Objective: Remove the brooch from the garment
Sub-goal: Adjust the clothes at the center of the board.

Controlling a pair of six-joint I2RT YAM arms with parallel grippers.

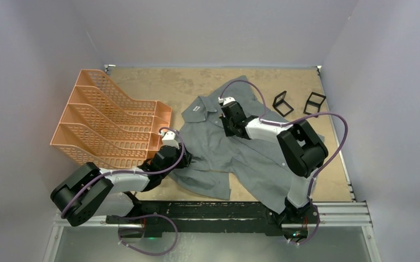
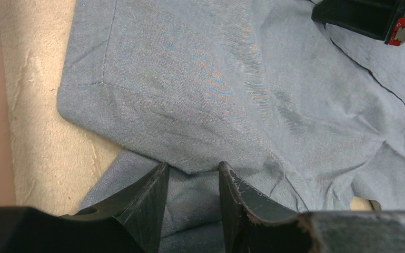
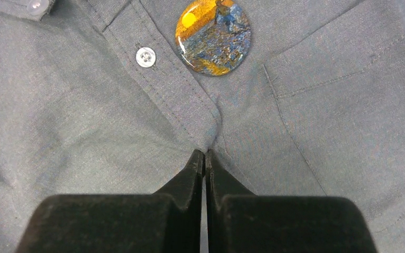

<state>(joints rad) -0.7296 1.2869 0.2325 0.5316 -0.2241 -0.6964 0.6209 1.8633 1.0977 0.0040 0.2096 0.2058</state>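
Shirt (image 1: 235, 155) placket being pinched by R gripper (image 3: 205, 154), jaws shut, just below brooch (image 3: 213, 37). L gripper (image 2: 193, 165) jaws being held apart, cloth btwn.

From overhead I see the grey shirt (image 1: 235, 158) spread across the tan table (image 1: 153, 82), its collar toward the far left. My left gripper (image 1: 188, 161) is down at the shirt's near left edge, just beside the orange slotted rack (image 1: 109, 125). My right gripper (image 1: 228, 130) sits on the chest below the collar. Two small black frames (image 1: 282, 103) stand at the far right.
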